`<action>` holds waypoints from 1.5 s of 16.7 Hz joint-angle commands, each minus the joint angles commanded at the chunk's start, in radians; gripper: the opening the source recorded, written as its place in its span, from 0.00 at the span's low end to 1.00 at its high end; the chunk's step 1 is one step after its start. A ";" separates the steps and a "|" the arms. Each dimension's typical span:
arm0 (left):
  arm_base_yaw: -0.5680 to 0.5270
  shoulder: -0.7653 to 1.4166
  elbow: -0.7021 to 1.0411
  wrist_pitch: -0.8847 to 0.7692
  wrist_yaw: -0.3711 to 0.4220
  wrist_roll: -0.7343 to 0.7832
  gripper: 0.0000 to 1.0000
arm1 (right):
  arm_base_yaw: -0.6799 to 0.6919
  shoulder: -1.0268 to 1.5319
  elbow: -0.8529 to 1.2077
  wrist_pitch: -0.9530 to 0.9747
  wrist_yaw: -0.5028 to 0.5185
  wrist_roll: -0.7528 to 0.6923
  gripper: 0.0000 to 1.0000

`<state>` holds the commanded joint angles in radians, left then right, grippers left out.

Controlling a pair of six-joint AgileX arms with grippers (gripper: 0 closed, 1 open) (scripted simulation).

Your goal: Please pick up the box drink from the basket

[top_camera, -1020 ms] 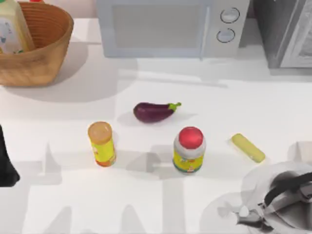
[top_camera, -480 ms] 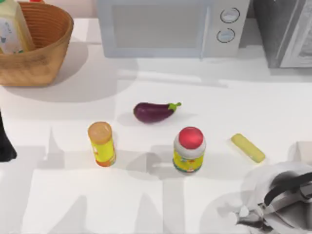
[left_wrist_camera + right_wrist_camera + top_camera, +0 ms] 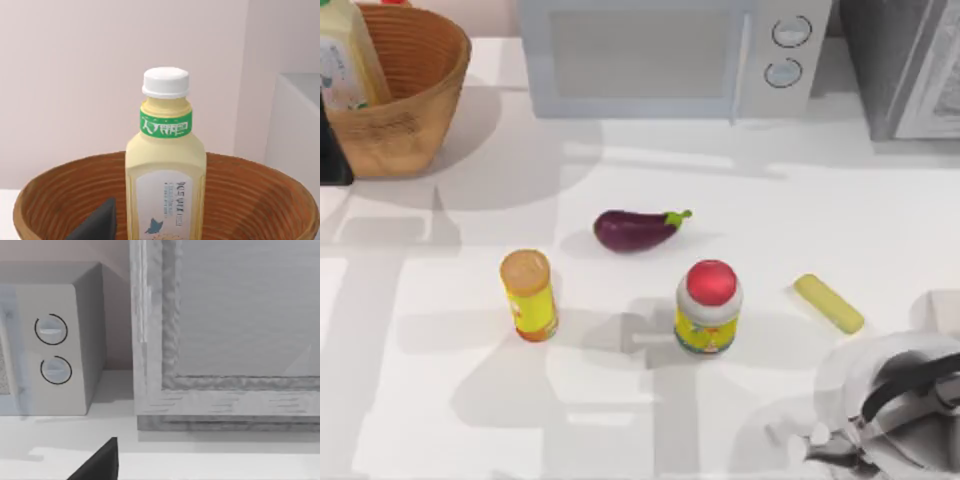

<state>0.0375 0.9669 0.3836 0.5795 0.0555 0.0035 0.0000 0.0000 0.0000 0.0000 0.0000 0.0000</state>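
White tabletop [image 3: 620,400] stretches under the camera, with a microwave [image 3: 670,55] along the far edge and the basket [image 3: 405,95] at the far left corner. Inside the basket stands the box drink [image 3: 345,60], upright, pale yellow with a white cap and a green neck band, about midway between the basket's left and right walls.

My left gripper [image 3: 330,140] sits at the table's left edge, just beside the basket's near wall; one dark fingertip [image 3: 97,222] shows in the left wrist view, beside and below the drink's label, apart from it. How wide its fingers stand I cannot tell, and nothing is seen held.

My right arm [image 3: 895,415] rests parked at the near right corner.
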 joint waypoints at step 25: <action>0.036 1.045 0.425 0.624 0.055 0.010 1.00 | 0.000 0.000 0.000 0.000 0.000 0.000 1.00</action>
<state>0.0738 2.0116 0.8089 1.2037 0.1108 0.0133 0.0000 0.0000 0.0000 0.0000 0.0000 0.0000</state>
